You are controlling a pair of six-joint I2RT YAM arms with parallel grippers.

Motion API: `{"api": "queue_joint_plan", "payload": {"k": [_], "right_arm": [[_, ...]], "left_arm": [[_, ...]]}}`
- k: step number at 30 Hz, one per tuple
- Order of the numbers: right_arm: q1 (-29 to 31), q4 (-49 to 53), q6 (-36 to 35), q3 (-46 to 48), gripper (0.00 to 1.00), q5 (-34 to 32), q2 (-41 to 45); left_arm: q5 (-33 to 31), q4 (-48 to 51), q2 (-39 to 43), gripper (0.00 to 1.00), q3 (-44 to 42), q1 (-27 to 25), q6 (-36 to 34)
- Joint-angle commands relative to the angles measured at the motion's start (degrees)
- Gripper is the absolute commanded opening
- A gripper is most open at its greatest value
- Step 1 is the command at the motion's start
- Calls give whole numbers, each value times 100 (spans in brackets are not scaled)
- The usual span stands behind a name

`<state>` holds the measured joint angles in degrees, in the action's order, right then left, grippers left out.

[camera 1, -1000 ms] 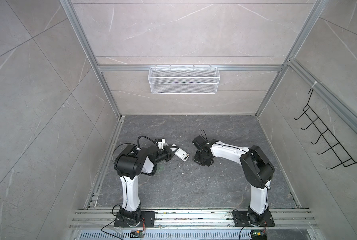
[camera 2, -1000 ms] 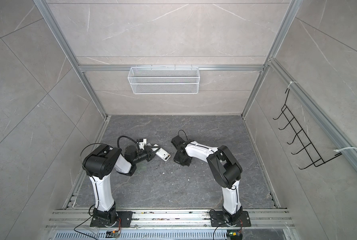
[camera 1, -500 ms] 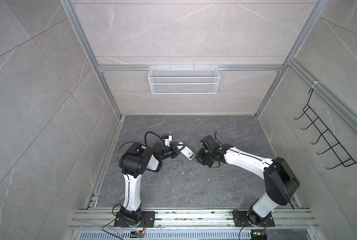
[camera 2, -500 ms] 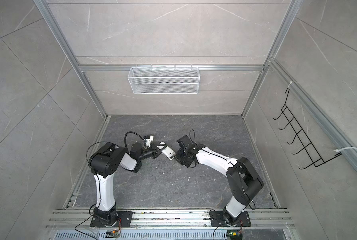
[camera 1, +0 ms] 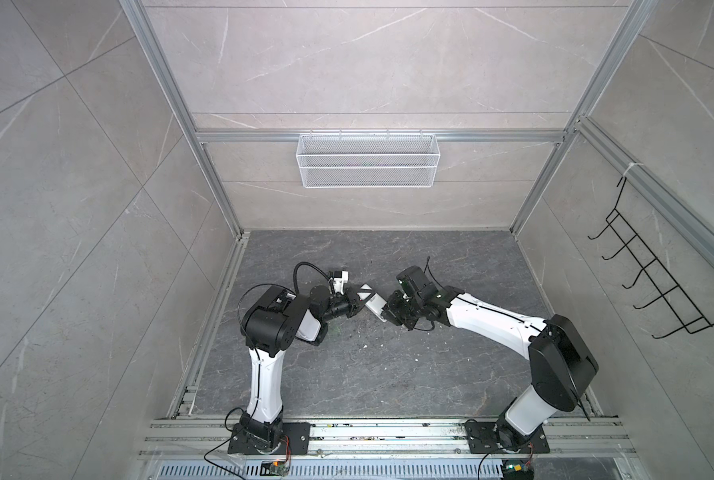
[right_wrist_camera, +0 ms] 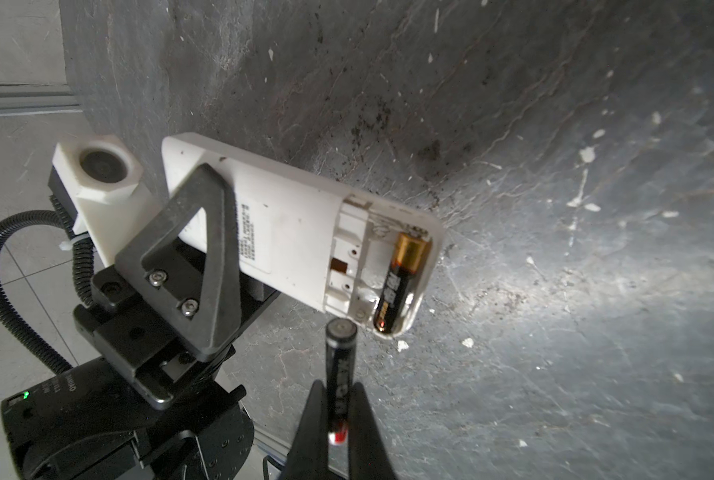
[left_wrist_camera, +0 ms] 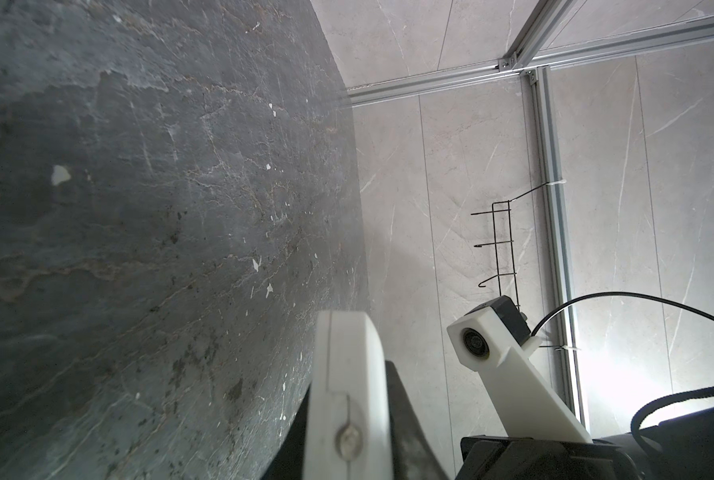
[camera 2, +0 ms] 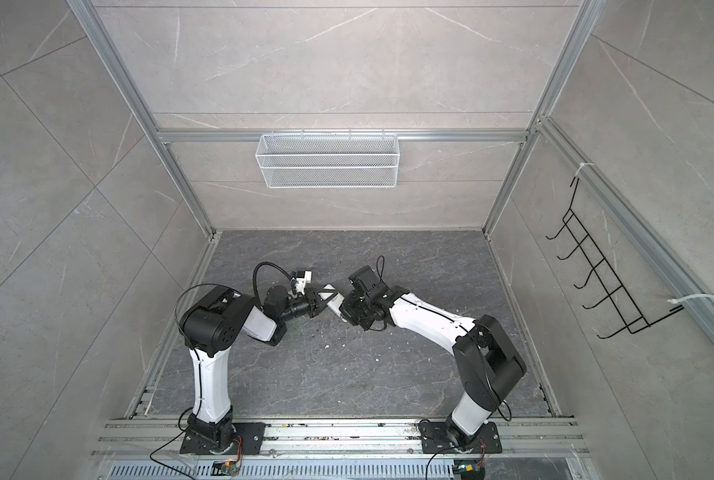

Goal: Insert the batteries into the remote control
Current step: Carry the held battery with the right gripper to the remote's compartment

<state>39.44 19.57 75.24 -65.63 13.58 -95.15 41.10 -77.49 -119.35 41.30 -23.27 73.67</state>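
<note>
While left fingers (right_wrist_camera: 206, 257) clenched the white oblong plastic remote control (right_wrist_camera: 289, 224), one black-and-gold battery (right_wrist_camera: 401, 282) sat in its open compartment (right_wrist_camera: 368, 237); right fingers (right_wrist_camera: 311, 428) gripped the second dark slim battery (right_wrist_camera: 341, 361) just beside the empty slot (right_wrist_camera: 349, 266).

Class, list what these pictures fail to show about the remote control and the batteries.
- Remote control button face: turned away in the right wrist view.
- Held battery label: partly covered by the right claw, right wrist view.
- It and the seated battery: too small in both top views.
- Battery compartment: left wrist view shows only the remote's edge.
</note>
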Motion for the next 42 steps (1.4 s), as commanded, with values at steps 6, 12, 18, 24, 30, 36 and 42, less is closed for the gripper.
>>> {"api": "queue_joint_plan", "payload": {"k": [6,12,18,24,30,36,42], "right_arm": [[-150,-76,216,-109,0,165,-30],[-237,-429,486,64,0,374,-99],[-254,-661,637,108,0,555,-184],[-310,-806,746,311,0,596,-100],[-377,-876,761,453,0,631,-70],[-462,-1012,786,534,0,722,-126],[-550,-1175,824,525,0,875,-282]], "left_arm": [[51,-354,287,0,19,-35,-151],[64,-363,451,0,-25,-54,-280],[89,-360,444,0,-8,-55,-273],[93,-363,363,0,27,-54,-190],[117,-352,239,0,132,-55,-53],[157,-356,224,0,181,-54,2],[230,-348,185,0,239,-64,101]]}}
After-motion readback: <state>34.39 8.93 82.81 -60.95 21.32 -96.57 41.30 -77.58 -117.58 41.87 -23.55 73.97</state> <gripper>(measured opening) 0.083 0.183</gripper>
